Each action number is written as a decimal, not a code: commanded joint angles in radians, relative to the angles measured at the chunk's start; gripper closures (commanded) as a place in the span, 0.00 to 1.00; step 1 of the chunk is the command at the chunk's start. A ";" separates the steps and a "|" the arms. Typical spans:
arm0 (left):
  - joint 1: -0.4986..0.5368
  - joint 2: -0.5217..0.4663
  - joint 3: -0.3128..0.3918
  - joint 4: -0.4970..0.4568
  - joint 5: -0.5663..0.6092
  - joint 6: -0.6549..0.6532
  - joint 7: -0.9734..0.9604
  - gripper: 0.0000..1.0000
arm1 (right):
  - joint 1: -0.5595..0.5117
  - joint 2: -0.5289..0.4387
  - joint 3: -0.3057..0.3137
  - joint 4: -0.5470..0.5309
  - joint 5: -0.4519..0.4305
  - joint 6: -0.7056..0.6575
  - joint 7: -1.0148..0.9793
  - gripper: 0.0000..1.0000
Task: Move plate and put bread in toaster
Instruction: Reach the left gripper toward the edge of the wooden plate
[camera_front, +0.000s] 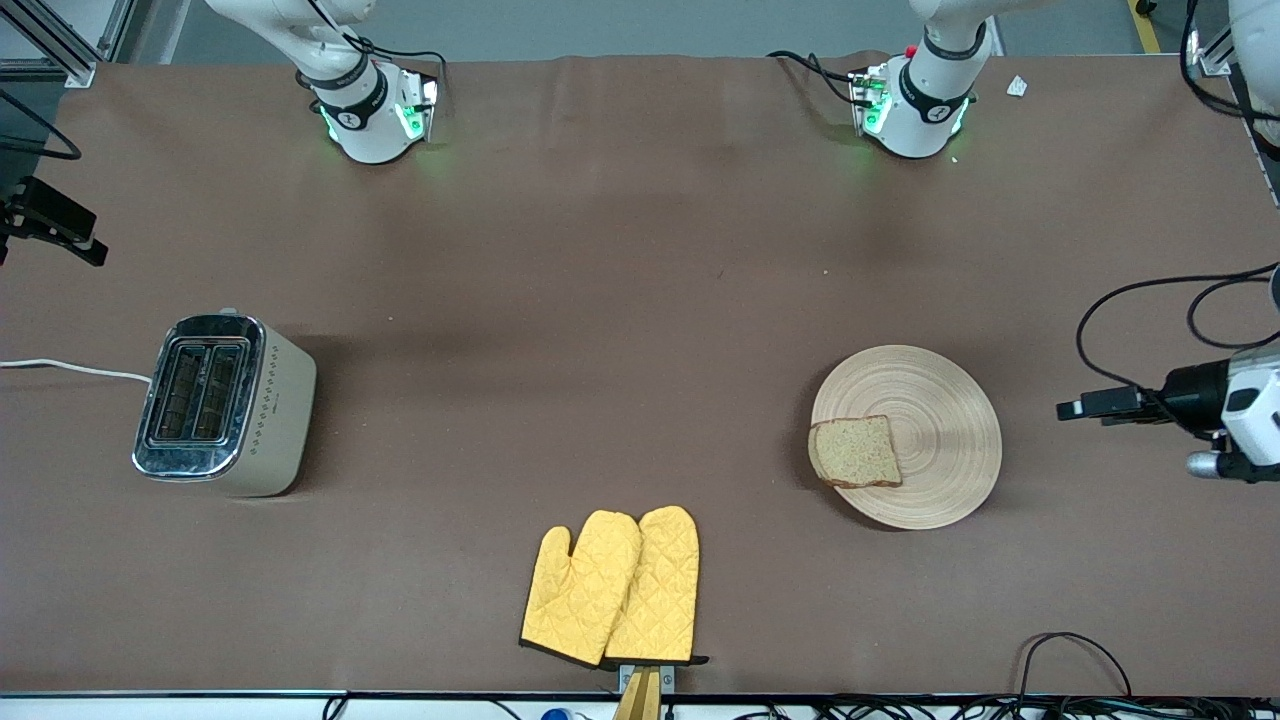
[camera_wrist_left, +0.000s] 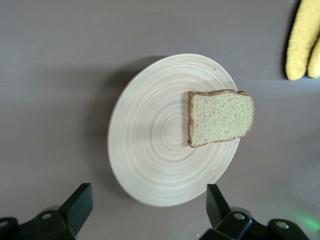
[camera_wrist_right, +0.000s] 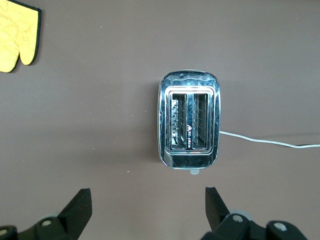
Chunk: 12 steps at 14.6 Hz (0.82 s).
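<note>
From my station, the wooden plate (camera_front: 930, 400) sits toward the left arm's end of the table, the slice of wholegrain bread (camera_front: 854, 452) lying flat at its rim. The left gripper (camera_wrist_left: 147, 205) hangs over the plate, spread wide and empty. The right gripper (camera_wrist_right: 145, 207) hangs over the two-slot toaster (camera_front: 225, 405), likewise spread. The bread looks light, soft and crumbly; I'd pinch opposite crusts gently. The plate seems stiff, probably thin-edged; I'd grip it at the bare rim.
</note>
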 joint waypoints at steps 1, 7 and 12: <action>0.033 0.080 -0.001 0.038 -0.141 -0.001 0.121 0.00 | -0.010 -0.009 0.009 -0.002 0.001 0.002 0.014 0.00; 0.103 0.218 -0.004 0.034 -0.308 -0.001 0.400 0.03 | -0.016 -0.009 0.008 -0.003 -0.002 -0.008 0.016 0.00; 0.123 0.295 -0.008 0.035 -0.316 -0.007 0.489 0.25 | -0.033 -0.007 0.008 -0.003 -0.002 -0.010 0.016 0.00</action>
